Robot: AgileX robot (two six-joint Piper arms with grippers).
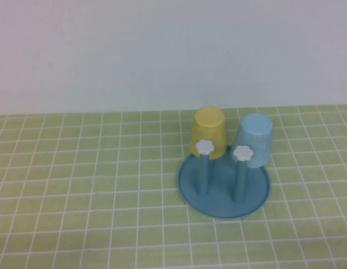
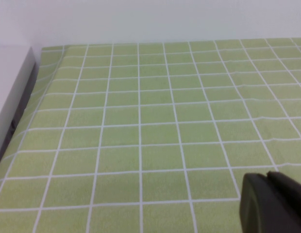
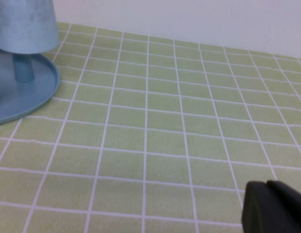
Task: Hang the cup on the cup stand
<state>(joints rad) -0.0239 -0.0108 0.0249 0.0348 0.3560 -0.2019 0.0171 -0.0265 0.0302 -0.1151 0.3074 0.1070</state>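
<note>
High view: the light blue cup [image 1: 254, 139] sits upside down on a back peg of the blue cup stand [image 1: 224, 185], at three o'clock from the inverted yellow cup [image 1: 209, 132]; two capped front pegs [image 1: 241, 174] stand bare on the green checked tablecloth [image 1: 78, 185]. Neither gripper appears here.

Left wrist view: only a dark tip of the left gripper [image 2: 274, 204] shows above the cloth.

Right wrist view: only a dark tip of the right gripper [image 3: 274, 208] shows, well apart from the cup and stand.

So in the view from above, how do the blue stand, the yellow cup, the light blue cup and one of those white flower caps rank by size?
Largest to smallest in the high view:
1. cup stand, widest by far.
2. yellow cup and cup: they look alike, so no ranking.
3. white flower cap, smallest.
Neither pincer appears in that view; each wrist view shows only a dark edge: left pincer, right pincer.
</note>
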